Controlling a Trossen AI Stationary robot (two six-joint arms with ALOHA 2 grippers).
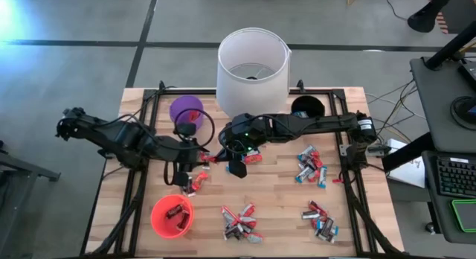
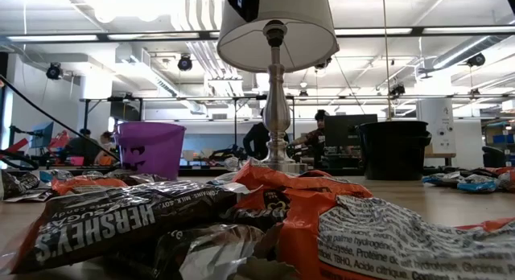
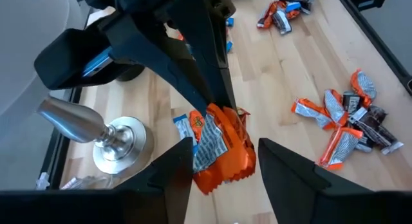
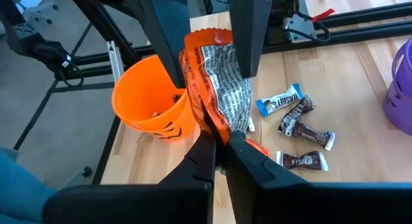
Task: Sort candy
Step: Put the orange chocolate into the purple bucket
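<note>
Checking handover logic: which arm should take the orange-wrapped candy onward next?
Left, likely. The right claw is shut on the orange-wrapped candy, and the left claw stands open around it. The red cup, with candy already inside, sits on the left arm's side.

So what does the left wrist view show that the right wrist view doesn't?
Only the left wrist view shows the lamp base and a candy pile. Only the right wrist view shows the orange cup and purple cup. Both show the orange wrapper pinched in the shut right pincer, with the left pincer open around it.
</note>
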